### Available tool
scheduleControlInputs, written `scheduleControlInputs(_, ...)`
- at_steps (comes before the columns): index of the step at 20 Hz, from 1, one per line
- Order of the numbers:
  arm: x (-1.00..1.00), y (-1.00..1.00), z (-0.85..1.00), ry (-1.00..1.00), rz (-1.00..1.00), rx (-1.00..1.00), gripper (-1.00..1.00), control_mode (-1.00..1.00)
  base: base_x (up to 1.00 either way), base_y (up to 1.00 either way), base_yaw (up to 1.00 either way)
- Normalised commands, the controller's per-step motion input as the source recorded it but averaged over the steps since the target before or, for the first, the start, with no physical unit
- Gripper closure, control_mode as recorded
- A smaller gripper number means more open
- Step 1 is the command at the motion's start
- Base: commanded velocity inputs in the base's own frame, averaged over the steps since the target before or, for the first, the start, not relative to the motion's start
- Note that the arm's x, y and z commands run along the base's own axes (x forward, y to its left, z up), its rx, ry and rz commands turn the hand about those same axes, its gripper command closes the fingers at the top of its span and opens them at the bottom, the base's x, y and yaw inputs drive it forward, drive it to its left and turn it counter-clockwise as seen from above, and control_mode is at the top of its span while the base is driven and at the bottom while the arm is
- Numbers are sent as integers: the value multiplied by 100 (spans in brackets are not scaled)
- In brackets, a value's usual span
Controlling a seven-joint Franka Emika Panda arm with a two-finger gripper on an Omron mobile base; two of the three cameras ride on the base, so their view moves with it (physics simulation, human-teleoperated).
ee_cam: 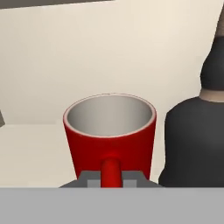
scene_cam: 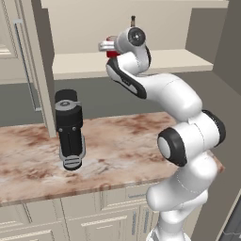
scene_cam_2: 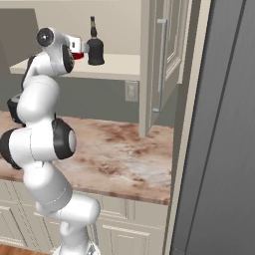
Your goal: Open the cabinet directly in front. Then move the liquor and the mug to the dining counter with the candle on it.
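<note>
The cabinet stands open, its doors swung out at the left and the right. On its lower shelf the red mug sits next to the dark liquor bottle, which is on its right in the hand view. My gripper is shut on the mug's handle, a fingertip on each side. From the base, the gripper is up at the shelf, with the mug beside the liquor. The liquor's neck pokes up behind my wrist. The candle and its dining counter are out of view.
Below the cabinet runs a marbled reddish-brown stone counter over cream drawer fronts. A stout black appliance stands on it at the left. A wall outlet sits under the shelf. A tall dark panel bounds the right side.
</note>
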Motion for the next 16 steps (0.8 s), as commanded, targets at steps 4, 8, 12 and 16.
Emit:
scheduleControlInputs(4,-1,0,2,-3,0,0,100,-100,0,0,0)
scheduleControlInputs(8,-30,0,7,-7,0,0,100,-100,0,0,0)
scheduleControlInputs(12,-98,-1,27,-15,0,2,100,-100,0,0,0)
scheduleControlInputs(16,-100,-9,6,-4,0,2,100,-100,0,0,0)
